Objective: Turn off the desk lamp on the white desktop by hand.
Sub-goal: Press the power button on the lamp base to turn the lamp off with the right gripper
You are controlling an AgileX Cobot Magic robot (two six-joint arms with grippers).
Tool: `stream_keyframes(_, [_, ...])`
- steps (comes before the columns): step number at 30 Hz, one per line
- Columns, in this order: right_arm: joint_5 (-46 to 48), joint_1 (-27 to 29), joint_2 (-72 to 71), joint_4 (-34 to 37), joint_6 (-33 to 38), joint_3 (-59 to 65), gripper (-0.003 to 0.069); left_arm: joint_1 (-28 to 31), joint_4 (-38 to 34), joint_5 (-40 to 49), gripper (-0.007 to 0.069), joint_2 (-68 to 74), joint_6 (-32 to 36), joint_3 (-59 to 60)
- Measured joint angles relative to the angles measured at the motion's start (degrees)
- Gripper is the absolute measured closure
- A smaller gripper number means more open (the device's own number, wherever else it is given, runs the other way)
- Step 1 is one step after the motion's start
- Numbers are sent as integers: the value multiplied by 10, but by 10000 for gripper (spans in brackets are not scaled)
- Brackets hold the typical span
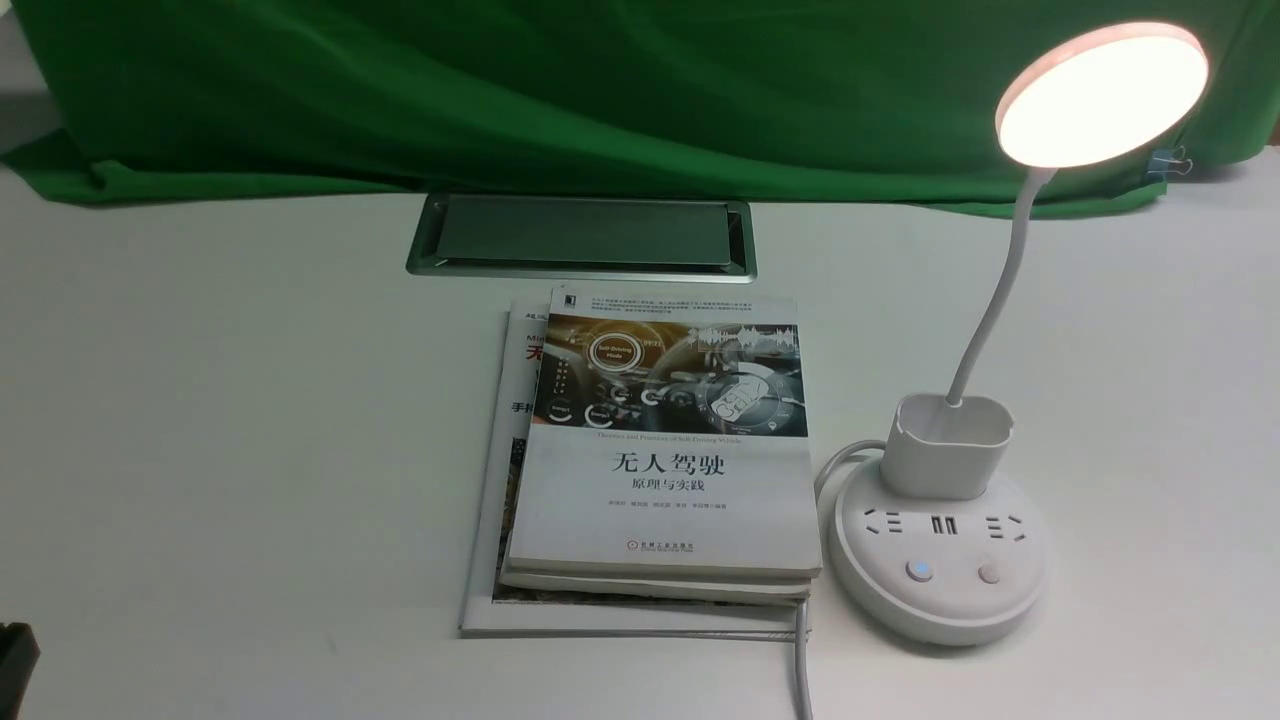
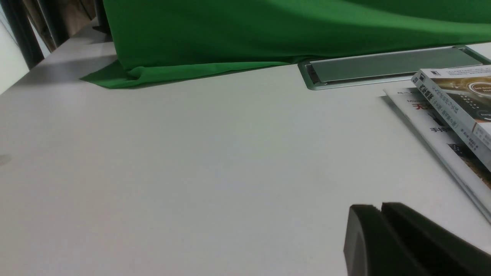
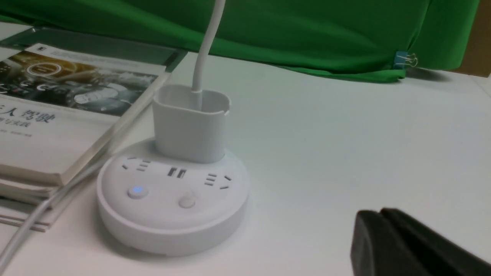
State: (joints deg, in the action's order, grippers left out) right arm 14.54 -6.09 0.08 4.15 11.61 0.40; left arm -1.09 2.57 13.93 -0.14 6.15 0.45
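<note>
The white desk lamp (image 1: 940,560) stands on the white desktop (image 1: 220,420) at the right. Its round disc head (image 1: 1102,95) glows, lit. Its round base carries sockets and two buttons; the left button (image 1: 919,571) shines blue, the right button (image 1: 989,573) is dark. The base also shows in the right wrist view (image 3: 172,199). My right gripper (image 3: 379,212) is shut and empty, low over the desktop, to the right of the base and apart from it. My left gripper (image 2: 381,207) is shut and empty over bare desktop left of the books. A bit of the left arm shows at the front view's lower left corner (image 1: 15,655).
A stack of books (image 1: 660,450) lies just left of the lamp base, over a thin magazine (image 1: 500,500). The lamp's white cable (image 1: 800,660) runs off the near edge. A silver-framed grey hatch (image 1: 582,236) sits behind the books. Green cloth (image 1: 560,90) hangs at the back.
</note>
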Motion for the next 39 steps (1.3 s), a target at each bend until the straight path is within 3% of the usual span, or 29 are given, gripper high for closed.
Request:
stream_keyframes(5, [-23,0,0,10,-19,0,604,0,0,0,605,0,0,0])
stream_keyframes(9, [-91,0,0,54,-116,0,604,0,0,0,605,0,0,0])
stream_keyframes(12, [-145,0,0,67,-241,0,604,0,0,0,605,0,0,0])
stream_keyframes(17, [-189,0,0,67,-284,0,604,0,0,0,605,0,0,0])
stream_keyframes(21, [-110,0,18,67,-278,-32,603,0,0,0,605,0,1,0])
stream_keyframes(25, [62,0,148,67,-178,-187,608,0,0,0,605,0,0,0])
stream_keyframes(32, [336,0,457,63,-73,-397,612,0,0,0,605,0,0,0])
stream_keyframes(37, [379,-6,608,59,-55,-456,613,0,0,0,605,0,0,0])
stream_keyframes(39, [368,-33,678,57,-59,-475,614,0,0,0,605,0,0,0])
